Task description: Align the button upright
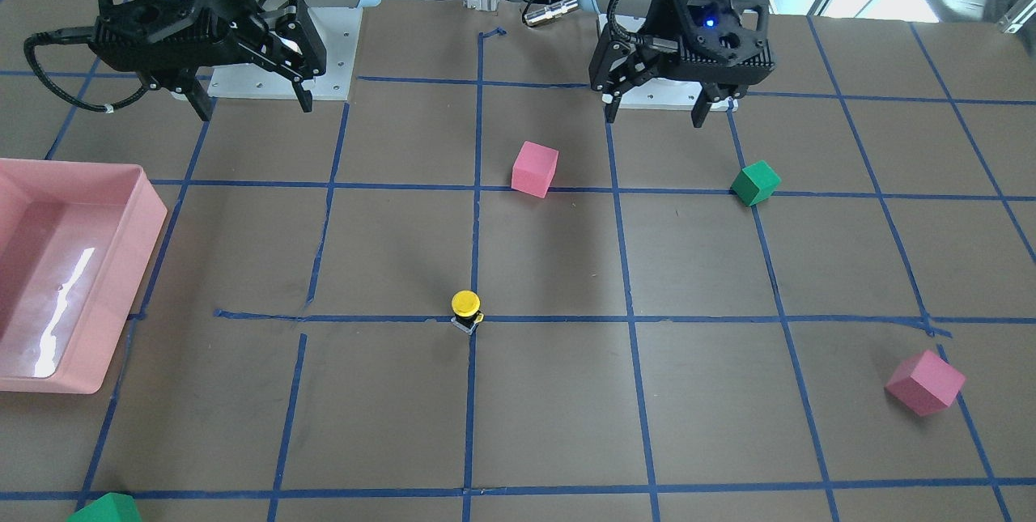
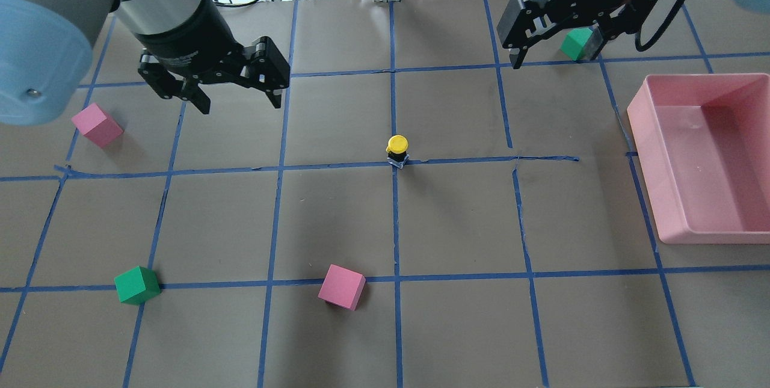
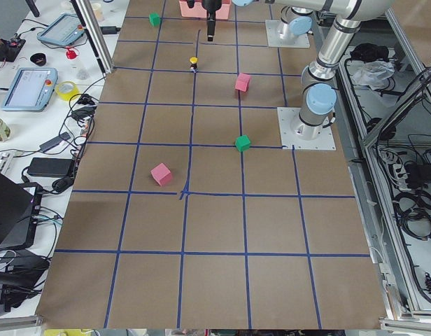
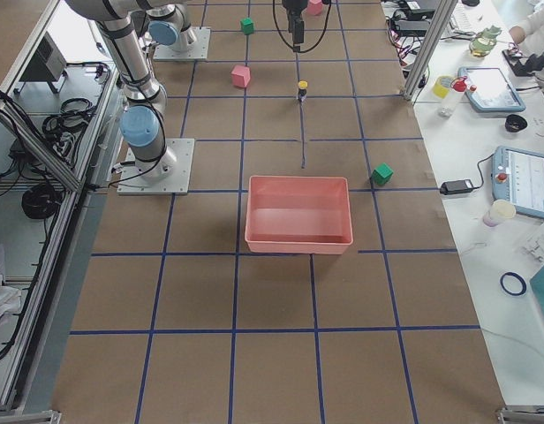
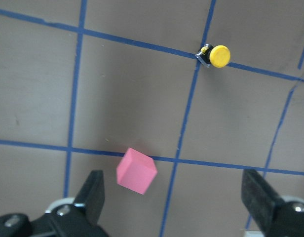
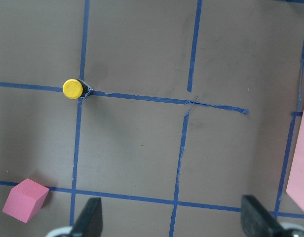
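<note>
Closest to me, a pink cube (image 1: 925,382) sits near the front edge of the table (image 1: 566,425), and the pink tray (image 1: 154,214) lies off to my right. Past them the button (image 1: 465,311) stands upright, yellow cap on top, on a crossing of the blue tape lines (image 1: 631,318) at mid-table, touched by nothing. Further back lie a second pink cube (image 1: 535,169) and a green cube (image 1: 755,183). Beyond those, the left gripper (image 1: 654,113) and the right gripper (image 1: 254,105) hang above the table, each with fingers spread apart, holding nothing.
</note>
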`<act>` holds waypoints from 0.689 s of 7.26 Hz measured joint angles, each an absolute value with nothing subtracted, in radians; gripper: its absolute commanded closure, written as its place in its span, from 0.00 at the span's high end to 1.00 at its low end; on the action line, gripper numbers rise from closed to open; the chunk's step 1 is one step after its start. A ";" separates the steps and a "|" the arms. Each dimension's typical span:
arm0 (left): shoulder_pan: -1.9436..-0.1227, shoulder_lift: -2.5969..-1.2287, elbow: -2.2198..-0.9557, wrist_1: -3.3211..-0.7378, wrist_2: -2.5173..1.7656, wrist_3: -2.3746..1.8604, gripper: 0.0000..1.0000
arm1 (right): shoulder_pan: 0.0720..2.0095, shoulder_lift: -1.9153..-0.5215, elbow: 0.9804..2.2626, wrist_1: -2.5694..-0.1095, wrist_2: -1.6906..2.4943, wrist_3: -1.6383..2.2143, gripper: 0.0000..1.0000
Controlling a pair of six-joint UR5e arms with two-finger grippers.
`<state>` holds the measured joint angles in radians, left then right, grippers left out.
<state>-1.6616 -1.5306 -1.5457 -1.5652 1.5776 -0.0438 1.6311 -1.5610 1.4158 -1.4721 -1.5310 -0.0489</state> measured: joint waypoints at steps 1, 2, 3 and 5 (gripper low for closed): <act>-1.627 -1.534 -1.537 -1.549 1.602 0.049 1.00 | 1.631 -1.561 1.416 -1.473 -1.531 -0.048 1.00; -1.605 -1.538 -1.531 -1.542 1.601 0.090 1.00 | 1.631 -1.561 1.416 -1.473 -1.531 -0.048 1.00; -1.597 -1.540 -1.529 -1.540 1.597 0.104 1.00 | 1.631 -1.562 1.416 -1.472 -1.531 -0.048 1.00; -1.593 -1.539 -1.531 -1.539 1.593 0.107 1.00 | 1.631 -1.562 1.416 -1.472 -1.531 -0.047 1.00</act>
